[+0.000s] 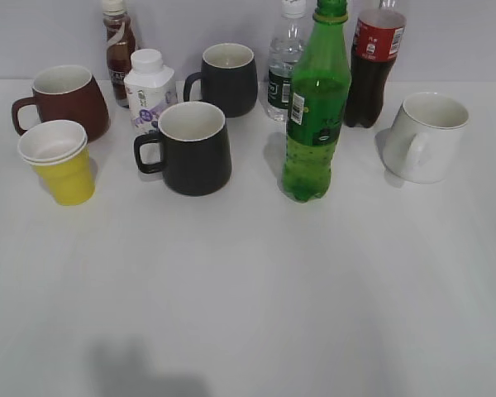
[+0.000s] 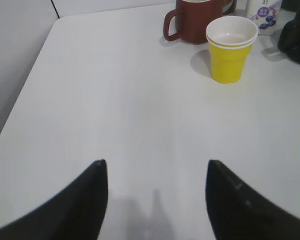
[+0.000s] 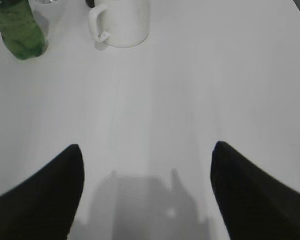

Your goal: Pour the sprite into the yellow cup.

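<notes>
I see both sets of jaws spread apart and empty: the tall green plastic sprite bottle stands far ahead-left of the right gripper, the small yellow paper cup ahead-right of the left gripper.

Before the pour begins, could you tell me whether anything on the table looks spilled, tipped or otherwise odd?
Nothing stands out. The sprite stands upright with its cap on, the yellow cup sits upright beside the brown mug, and the table shows no spill.

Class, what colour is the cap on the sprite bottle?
Green, like the sprite bottle itself; the exterior view shows it best.
</notes>
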Motion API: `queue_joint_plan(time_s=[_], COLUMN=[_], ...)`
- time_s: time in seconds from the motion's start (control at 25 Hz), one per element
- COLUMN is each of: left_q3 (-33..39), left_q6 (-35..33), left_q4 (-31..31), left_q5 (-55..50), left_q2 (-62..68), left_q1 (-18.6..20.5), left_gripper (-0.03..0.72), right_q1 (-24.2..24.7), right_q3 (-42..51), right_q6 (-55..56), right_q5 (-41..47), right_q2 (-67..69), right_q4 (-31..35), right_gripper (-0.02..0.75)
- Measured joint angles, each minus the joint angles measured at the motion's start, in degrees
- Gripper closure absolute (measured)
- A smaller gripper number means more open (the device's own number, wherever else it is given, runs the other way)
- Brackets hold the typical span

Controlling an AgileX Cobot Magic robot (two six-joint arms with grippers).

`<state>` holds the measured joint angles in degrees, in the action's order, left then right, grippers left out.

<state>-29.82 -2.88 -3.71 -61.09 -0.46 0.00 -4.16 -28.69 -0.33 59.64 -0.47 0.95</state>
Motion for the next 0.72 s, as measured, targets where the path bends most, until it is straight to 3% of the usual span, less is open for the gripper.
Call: queue_joint_plan(time_s=[0.72], left_q3=[0.0], left_q6=[0.0], left_q4=[0.0], left_q5=[0.0], left_q2=[0.0], left_q1=[0.0], left_gripper=[0.215], right_q1=[0.0], right_q3=[0.0], right_q6=[-0.06], right_q5=[0.0], right_q2=[0.0], right_q4=[0.0], right_gripper=[0.151])
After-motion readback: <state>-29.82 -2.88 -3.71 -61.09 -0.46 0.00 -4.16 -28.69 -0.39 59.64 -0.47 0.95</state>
